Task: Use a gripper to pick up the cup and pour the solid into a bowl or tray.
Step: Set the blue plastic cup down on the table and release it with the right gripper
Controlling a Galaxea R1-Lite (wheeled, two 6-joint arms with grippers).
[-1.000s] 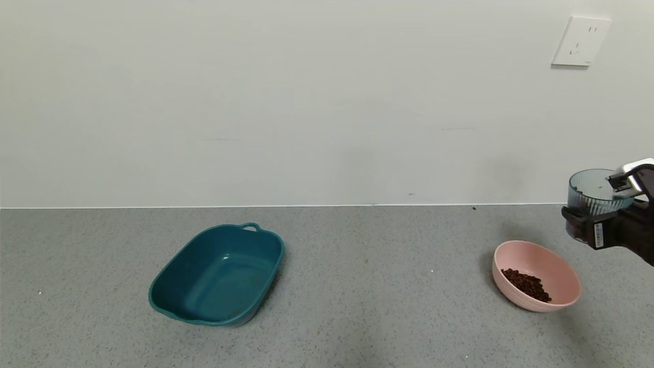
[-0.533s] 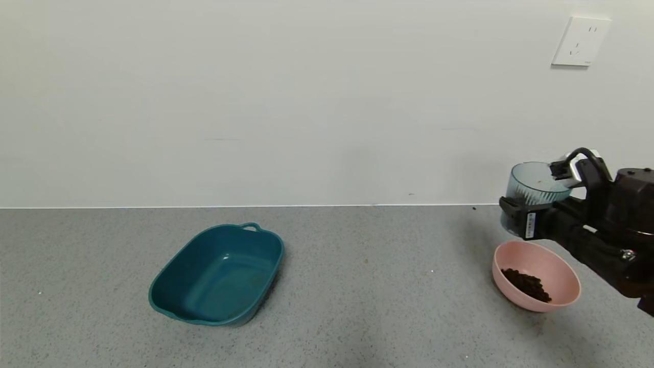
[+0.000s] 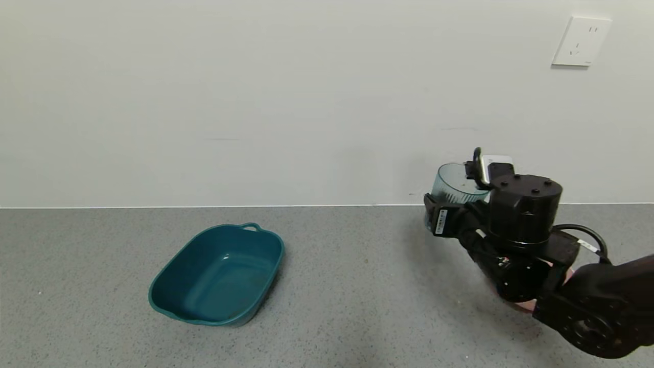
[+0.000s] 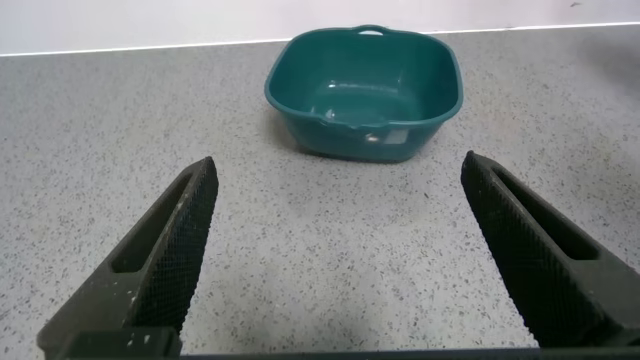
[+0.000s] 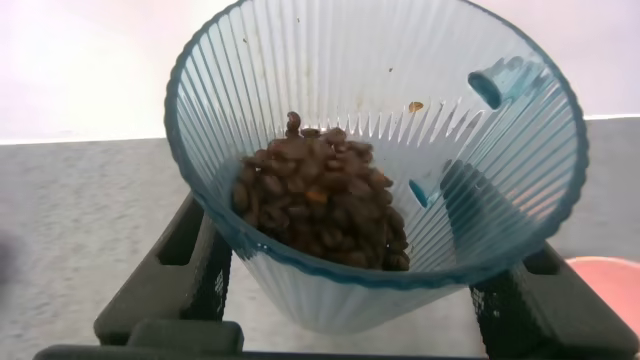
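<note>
My right gripper [image 3: 452, 210] is shut on the ribbed blue-grey cup [image 3: 452, 185] and holds it upright above the counter, to the right of centre near the back wall. In the right wrist view the cup [image 5: 375, 150] sits between the two fingers and holds a heap of dark brown pellets [image 5: 320, 205]. The pink bowl is almost wholly hidden behind my right arm in the head view; its edge shows in the right wrist view [image 5: 612, 282]. My left gripper [image 4: 350, 270] is open and empty, well above the counter, facing the teal tub.
A dark teal rectangular tub [image 3: 219, 276] with handles stands empty left of centre; it also shows in the left wrist view [image 4: 365, 90]. The grey speckled counter [image 3: 357, 306] ends at a white wall with a socket [image 3: 581, 41].
My right arm has carried the cup leftward from the right edge, past the pink bowl. The arm now covers the bowl. The tub has not moved.
</note>
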